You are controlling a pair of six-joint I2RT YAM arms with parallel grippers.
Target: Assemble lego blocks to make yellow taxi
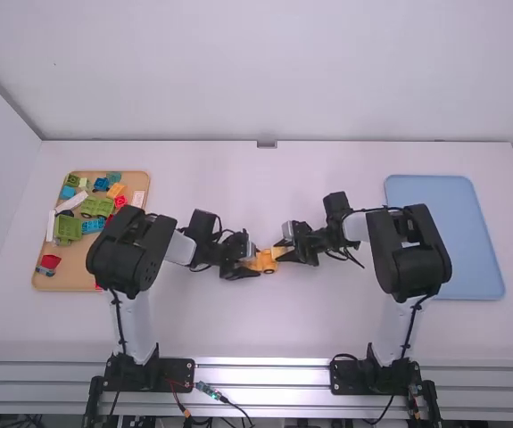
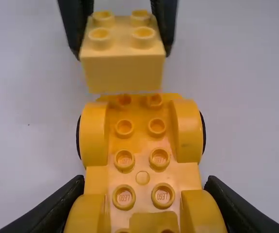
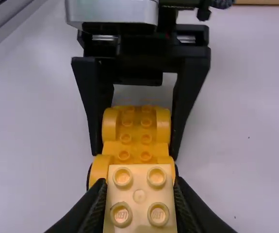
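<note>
In the high view, my left gripper point(image 1: 250, 264) and right gripper point(image 1: 285, 251) meet near the table's middle. The orange-yellow wheeled car base point(image 1: 264, 262) is between the left fingers; in the left wrist view my left gripper point(image 2: 145, 194) grips the sides of this base point(image 2: 142, 160), studs up. A pale yellow block point(image 2: 124, 73) with four studs sits at the base's far end, held by the other arm. In the right wrist view my right gripper point(image 3: 139, 194) is closed on that block point(image 3: 139, 196), which overlaps the base's wheeled end; whether they touch, I cannot tell.
At the left, a tan tray point(image 1: 70, 280) holds several loose blocks, green, blue, red, white and orange. A blue tray point(image 1: 457, 241) lies on the right, beside the right arm. Bare white table point(image 1: 256, 330) stretches between the two arm bases.
</note>
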